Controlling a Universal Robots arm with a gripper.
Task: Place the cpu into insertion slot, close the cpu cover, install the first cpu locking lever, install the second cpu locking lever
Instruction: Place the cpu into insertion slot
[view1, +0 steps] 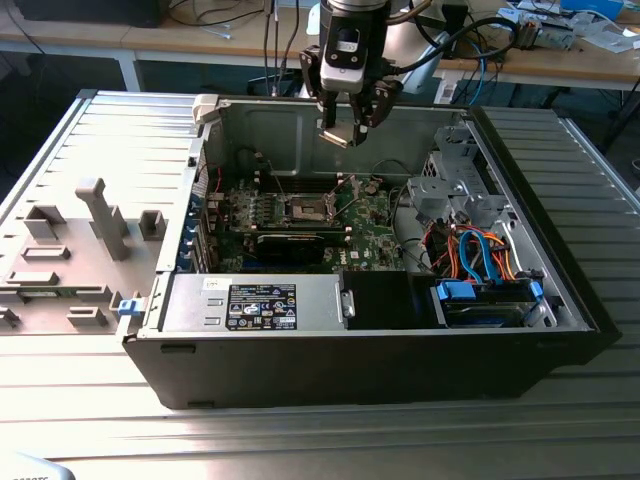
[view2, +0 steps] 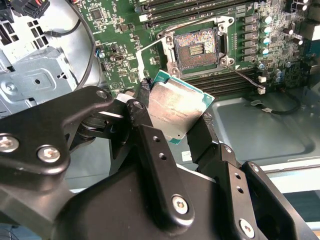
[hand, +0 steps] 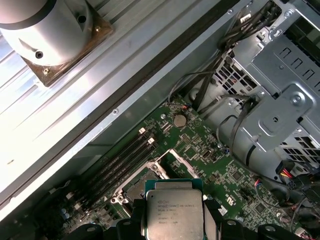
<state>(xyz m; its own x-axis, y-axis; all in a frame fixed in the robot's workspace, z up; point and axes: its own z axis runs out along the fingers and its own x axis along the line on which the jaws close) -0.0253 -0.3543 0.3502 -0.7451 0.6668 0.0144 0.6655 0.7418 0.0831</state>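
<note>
- We see the gripper (view1: 348, 122) clamped on the cpu (view2: 176, 111) by its edges, high above the motherboard (view2: 120, 30)
- Farther off, the insertion slot (view2: 196, 49) lies uncovered mid-board; we judge a tilted or misrotated chip could bend its contacts

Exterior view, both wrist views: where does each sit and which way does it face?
Exterior view: off the arm and high, looking down into the open computer case; shows the arm's wrist and the pincer holding the cpu.
Second wrist view: at the wrist, looking along the black fingers towards the insertion slot.
First wrist view: at the wrist, looking over the motherboard; the arm's grey base lies beyond.
Both wrist views share the held cpu and the motherboard.
</note>
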